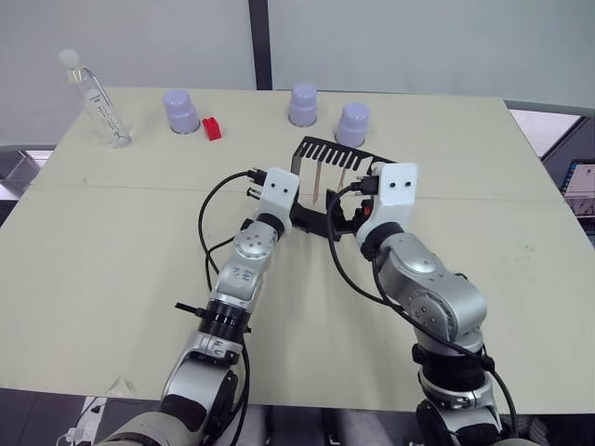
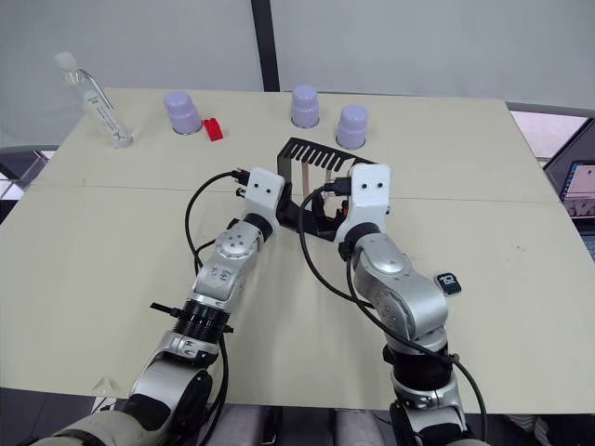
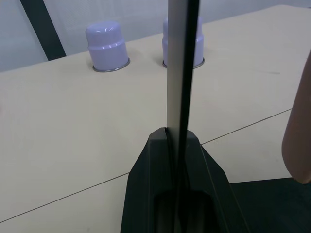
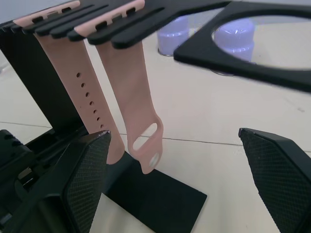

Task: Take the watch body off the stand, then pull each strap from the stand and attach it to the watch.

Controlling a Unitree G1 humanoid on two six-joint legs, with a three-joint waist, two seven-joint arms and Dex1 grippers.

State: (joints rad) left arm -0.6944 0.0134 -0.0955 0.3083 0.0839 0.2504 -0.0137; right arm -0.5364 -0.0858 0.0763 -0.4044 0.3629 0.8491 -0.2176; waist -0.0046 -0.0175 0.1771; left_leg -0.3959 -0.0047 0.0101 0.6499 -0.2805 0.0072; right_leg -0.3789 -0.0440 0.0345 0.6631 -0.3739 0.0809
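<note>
Watch body (image 2: 449, 282): already off the stand, lying on the counter (image 2: 112, 242) just beside the right forearm, well behind the hands.
Stand (image 1: 327, 153): upright mid-counter; ring end toward the robot's right.
Straps (image 4: 131, 97): both hanging from the comb slots, long axes vertical, tips near the base.
Left hand (image 3: 176, 160): fingers pressed together on the stand's post, apparently steadying it.
Right hand (image 4: 175, 179): fingers wide apart, facing the straps from close in.
Key relation: straps lie ahead, toward the left-hand finger (image 4: 80, 179); right hand is nearer, the pull looks like its job.
Background: three lilac cups (image 1: 303, 104), a red block (image 1: 212, 129), a clear bottle (image 1: 98, 102).
</note>
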